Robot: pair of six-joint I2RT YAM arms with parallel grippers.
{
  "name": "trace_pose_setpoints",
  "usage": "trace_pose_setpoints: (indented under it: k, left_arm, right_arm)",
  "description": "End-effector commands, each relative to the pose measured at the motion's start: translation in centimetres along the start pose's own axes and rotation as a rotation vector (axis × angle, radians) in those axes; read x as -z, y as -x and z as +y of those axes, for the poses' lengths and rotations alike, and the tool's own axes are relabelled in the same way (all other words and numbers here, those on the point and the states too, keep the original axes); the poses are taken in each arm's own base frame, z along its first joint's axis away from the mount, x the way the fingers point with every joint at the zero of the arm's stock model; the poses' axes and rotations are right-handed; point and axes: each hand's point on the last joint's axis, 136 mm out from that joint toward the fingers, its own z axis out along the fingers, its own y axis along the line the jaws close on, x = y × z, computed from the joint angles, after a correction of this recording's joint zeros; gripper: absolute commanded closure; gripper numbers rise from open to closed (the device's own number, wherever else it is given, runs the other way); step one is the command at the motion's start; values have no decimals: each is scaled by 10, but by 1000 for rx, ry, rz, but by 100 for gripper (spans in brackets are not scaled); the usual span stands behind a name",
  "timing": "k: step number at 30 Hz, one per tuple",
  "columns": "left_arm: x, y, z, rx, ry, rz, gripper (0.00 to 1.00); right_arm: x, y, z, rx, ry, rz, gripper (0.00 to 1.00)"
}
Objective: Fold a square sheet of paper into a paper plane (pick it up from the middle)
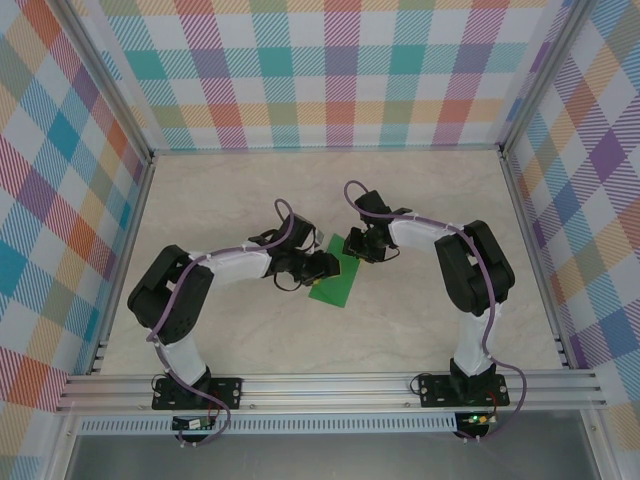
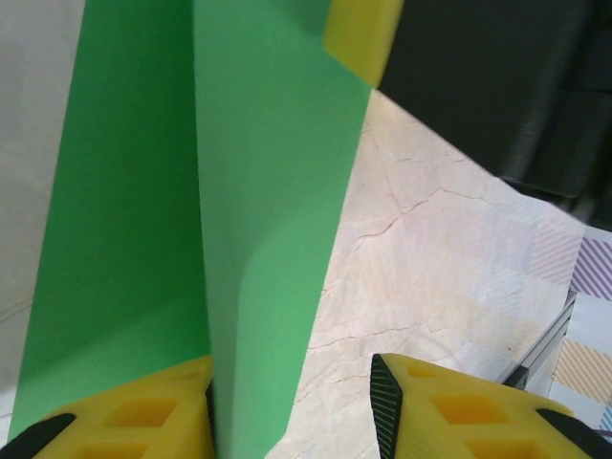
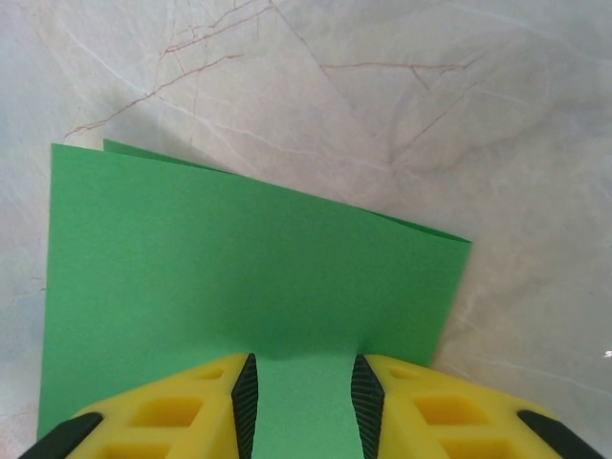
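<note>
Bright-green square sheet of paper (image 3: 249, 277): thin, folded double, two layers showing at its far edge, one flap raised. Lies mid-way on the pale marbled table (image 1: 250, 190).
Right end effector (image 3: 306, 392): narrowly parted over the sheet.
Left end effector (image 2: 292, 375): parted, flap beside one finger.

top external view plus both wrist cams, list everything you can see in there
bright-green sheet of thin paper: one, green, folded over, mid-table between the two grippers
pale marble-patterned table: one, beige, under everything
pastel plaid-patterned walls: three, multicolour, at the left, back and right
aluminium frame rails: several, silver, along the near edge and up the corners
left arm: one, black and white, base at the near edge
right arm: one, black and white, base at the near edge
left gripper: one, yellow-and-black fingers, jaws apart, paper against one finger
right gripper: one, yellow-and-black fingers, jaws apart, over the paper
</note>
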Motion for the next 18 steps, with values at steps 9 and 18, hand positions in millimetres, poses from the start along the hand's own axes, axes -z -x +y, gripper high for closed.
trace_pose_setpoints:
  k: [9, 18]
  left_arm:
    - [8, -32, 4, -14, -86, 59, 59]
    - [23, -27, -18, -62, -166, 16, 62]
  right_arm:
    - [-13, -20, -29, -24, -80, 67, 65]
    - [-12, -20, -25, -8, -65, 73, 65]
